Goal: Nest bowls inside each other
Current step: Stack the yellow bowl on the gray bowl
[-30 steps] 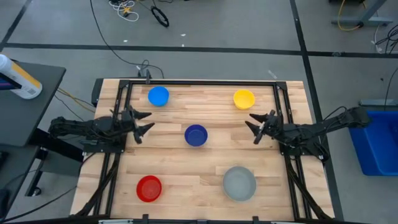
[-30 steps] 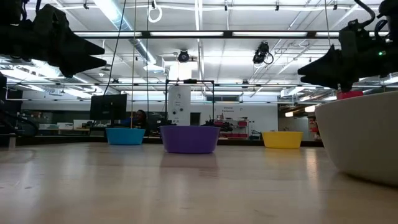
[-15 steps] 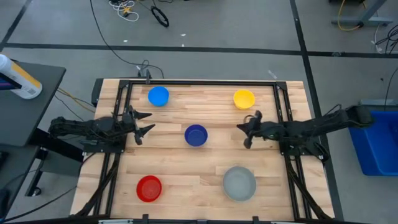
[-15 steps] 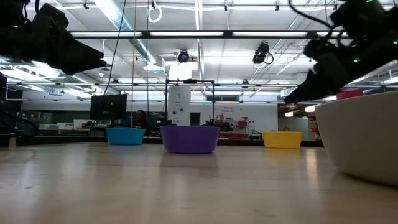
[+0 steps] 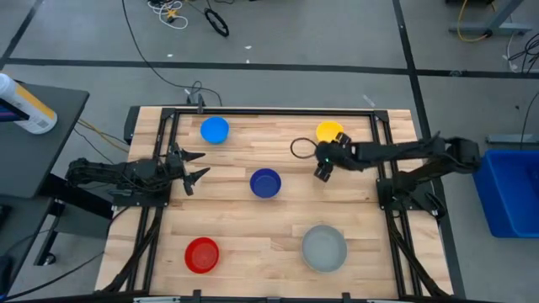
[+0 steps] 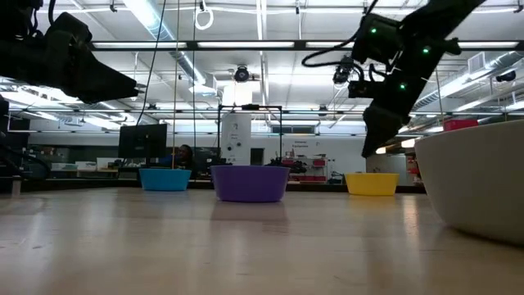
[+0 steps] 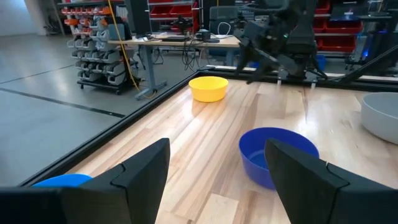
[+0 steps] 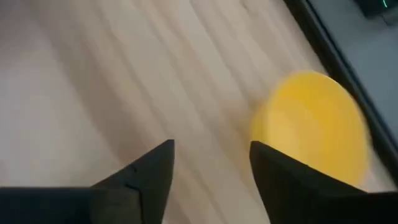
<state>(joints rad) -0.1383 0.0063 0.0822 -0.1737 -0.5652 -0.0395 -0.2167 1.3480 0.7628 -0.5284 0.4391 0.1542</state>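
Observation:
Five bowls stand apart on their bases on the wooden table: light blue (image 5: 215,130) far left, yellow (image 5: 330,133) far right, dark blue (image 5: 265,183) in the middle, red (image 5: 201,254) near left, and a larger pale grey one (image 5: 324,247) near right. My right gripper (image 5: 321,171) hangs open above the table just on the near side of the yellow bowl (image 8: 311,127), slanting down, with only bare wood between its fingers (image 8: 211,155). My left gripper (image 5: 195,167) waits open and level at the left edge, pointing at the dark blue bowl (image 7: 278,155).
Black frame rails (image 5: 168,135) run along the table's left, right and far edges. A cable loop (image 5: 301,148) hangs from the right arm beside the yellow bowl. Bare wood lies between the bowls. A blue bin (image 5: 514,189) stands off the table on the right.
My right gripper has swung from the table's right edge toward the left and the far edge, ending next to the yellow bowl, and it has tipped from level to slanting down. No bowl has moved.

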